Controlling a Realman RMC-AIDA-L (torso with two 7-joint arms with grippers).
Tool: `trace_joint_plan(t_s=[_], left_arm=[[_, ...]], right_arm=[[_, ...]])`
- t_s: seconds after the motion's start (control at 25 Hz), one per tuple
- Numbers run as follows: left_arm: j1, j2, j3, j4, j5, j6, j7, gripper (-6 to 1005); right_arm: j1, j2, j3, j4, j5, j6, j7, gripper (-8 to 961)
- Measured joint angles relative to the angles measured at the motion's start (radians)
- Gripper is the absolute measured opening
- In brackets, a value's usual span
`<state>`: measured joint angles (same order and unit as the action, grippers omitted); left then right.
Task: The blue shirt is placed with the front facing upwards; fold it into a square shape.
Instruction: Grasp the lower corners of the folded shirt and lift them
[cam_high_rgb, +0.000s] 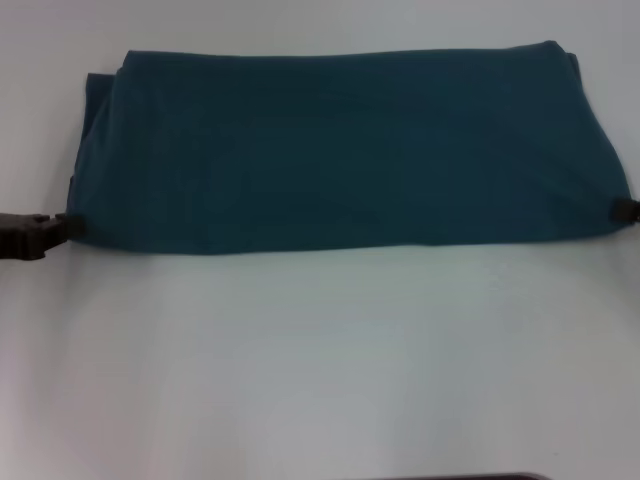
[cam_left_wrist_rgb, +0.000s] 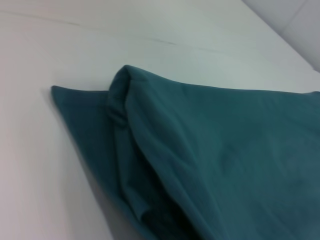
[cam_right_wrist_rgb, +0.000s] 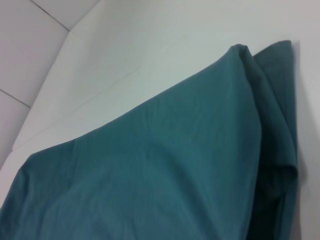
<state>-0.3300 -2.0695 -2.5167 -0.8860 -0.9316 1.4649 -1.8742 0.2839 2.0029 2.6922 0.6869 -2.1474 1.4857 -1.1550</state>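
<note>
Shirt (cam_high_rgb: 350, 150) lies on the white table (cam_high_rgb: 320, 360) as a wide band, already folded over itself; long axis runs side to side across the head view, plain cloth uppermost, no lettering showing. Left gripper (cam_high_rgb: 62, 226) sits at the band's near left corner, low at table level, reaching in from the left edge of the view; its tips touch or just meet the cloth edge there. Right gripper (cam_high_rgb: 625, 209) is at the near right corner, only its tip in view against the cloth. Each arm is therefore at its own end of the long axis, neither nearer than the other, shirt lying inward from both. Cannot tell for either gripper whether the fingers are spread or pinching cloth; too little of them shows. Left wrist view looks along the stacked layers at that end, an under layer poking out as a flat point beyond the top fold. Right wrist view shows the same at the other end: rolled fold edge, layers bunched at the corner. Judgement: the band is much wider than deep, so the remaining fold must go along the long axis, one end carried toward the other, to reach a square.
</note>
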Motion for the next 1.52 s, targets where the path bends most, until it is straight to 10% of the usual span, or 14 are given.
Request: trace_joint_plan(t_s=[1.52], left_arm=[[0.089,0.025,-0.003,-0.037,0.004,0.190,0.003,14]], right_arm=[[-0.062,0.014,0.024,0.011,-0.008,0.073,-0.015,19]])
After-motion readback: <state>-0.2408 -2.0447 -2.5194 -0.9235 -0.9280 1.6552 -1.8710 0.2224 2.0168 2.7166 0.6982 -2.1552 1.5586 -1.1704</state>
